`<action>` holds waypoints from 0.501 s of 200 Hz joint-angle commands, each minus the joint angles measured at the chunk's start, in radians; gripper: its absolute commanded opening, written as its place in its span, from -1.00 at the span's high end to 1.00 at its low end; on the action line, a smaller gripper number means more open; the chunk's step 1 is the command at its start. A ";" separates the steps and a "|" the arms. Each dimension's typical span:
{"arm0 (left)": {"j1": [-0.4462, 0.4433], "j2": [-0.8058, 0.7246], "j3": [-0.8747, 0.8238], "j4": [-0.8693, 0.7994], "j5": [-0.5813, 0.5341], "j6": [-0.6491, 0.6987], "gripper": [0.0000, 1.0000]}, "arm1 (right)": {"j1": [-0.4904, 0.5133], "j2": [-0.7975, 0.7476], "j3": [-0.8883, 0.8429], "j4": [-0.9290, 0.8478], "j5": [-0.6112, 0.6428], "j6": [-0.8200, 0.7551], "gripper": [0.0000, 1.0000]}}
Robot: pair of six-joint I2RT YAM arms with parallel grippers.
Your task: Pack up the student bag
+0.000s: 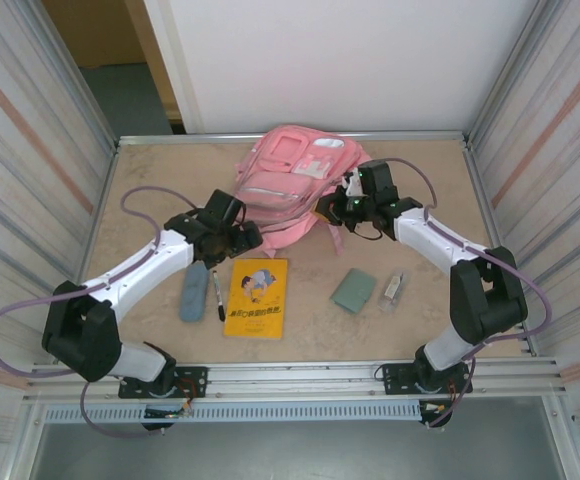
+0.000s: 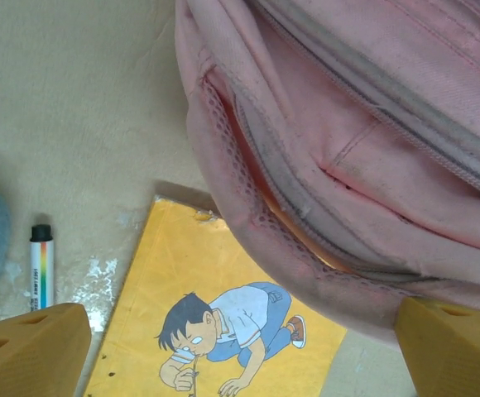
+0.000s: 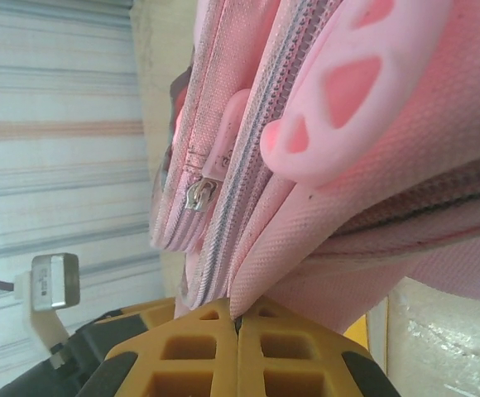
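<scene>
The student bag (image 1: 290, 175), a big pink backpack, lies at the back middle of the table. My right gripper (image 1: 335, 210) is at its right side, shut on a fold of pink fabric next to a zip; in the right wrist view the jaws (image 3: 238, 318) pinch the bag (image 3: 372, 190) just below a metal zip pull (image 3: 197, 194). My left gripper (image 1: 245, 240) hovers open at the bag's near left corner. In the left wrist view its fingers (image 2: 33, 347) stand wide apart over a yellow book (image 2: 165, 306), with the bag's gaping pocket (image 2: 372, 124) just beyond.
In front of the bag lie the yellow book (image 1: 256, 297), a marker (image 1: 217, 296) (image 2: 41, 269) and a blue-grey pouch (image 1: 194, 291) to its left. A green flat case (image 1: 354, 290) and a small clear item (image 1: 393, 291) lie to the right. Striped curtains hang on the left and right of the table.
</scene>
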 commanded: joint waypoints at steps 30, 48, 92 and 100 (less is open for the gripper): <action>-0.100 -0.020 -0.046 0.126 0.004 -0.082 -0.81 | 0.030 -0.057 -0.026 0.055 0.011 0.011 0.97; -0.142 -0.034 -0.094 0.149 0.000 -0.090 -0.82 | 0.030 -0.047 -0.028 0.029 0.029 -0.017 0.97; -0.135 -0.002 -0.189 0.211 0.020 -0.133 -0.78 | 0.031 -0.053 -0.064 0.010 0.054 -0.051 0.97; -0.128 -0.002 -0.195 0.235 0.029 -0.138 -0.77 | 0.031 -0.060 -0.075 -0.004 0.061 -0.061 0.97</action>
